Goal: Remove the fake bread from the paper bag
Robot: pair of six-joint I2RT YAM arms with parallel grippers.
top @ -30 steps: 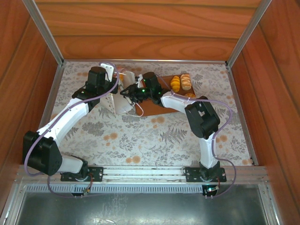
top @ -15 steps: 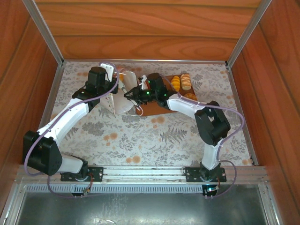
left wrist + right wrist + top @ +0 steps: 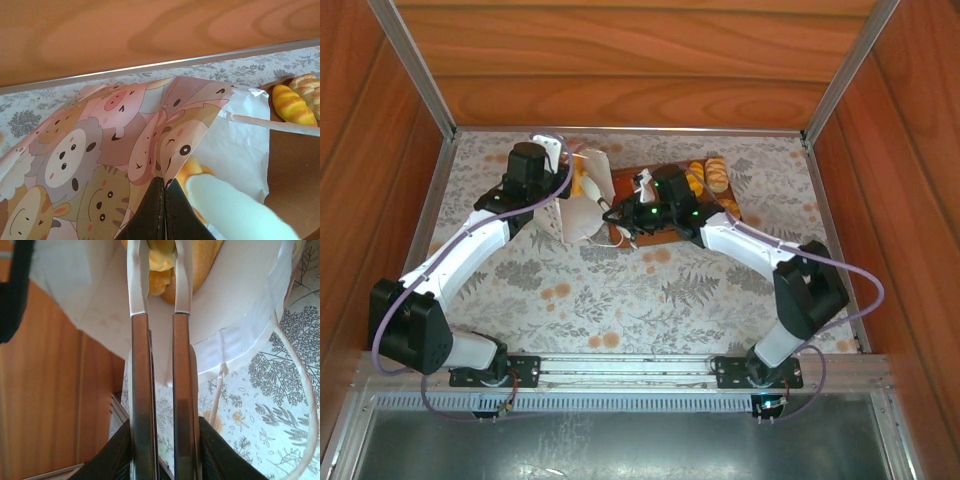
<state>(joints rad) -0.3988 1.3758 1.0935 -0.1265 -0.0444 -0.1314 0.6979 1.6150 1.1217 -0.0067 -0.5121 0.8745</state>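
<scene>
Pinches paper bag (image 3: 100,145) wall in fully closed left pincer (image 3: 163,205), propping mouth open | reaches inside with tongs held in right pincer (image 3: 160,252), tips narrowed on yellow fake bread (image 3: 161,280) (seemingly gripped; view tight) | leaves other loaves (image 3: 292,102) out on board (image 3: 295,165)

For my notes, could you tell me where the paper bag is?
Top view: the paper bag sits at the far side, left of centre, between the left gripper and the brown board.

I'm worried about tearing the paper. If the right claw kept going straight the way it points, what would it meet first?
The fake bread: the right claw points into the mouth of the paper bag, with a yellow piece between the tips of its tongs. Paper likely lies beyond; depth unclear.
</scene>
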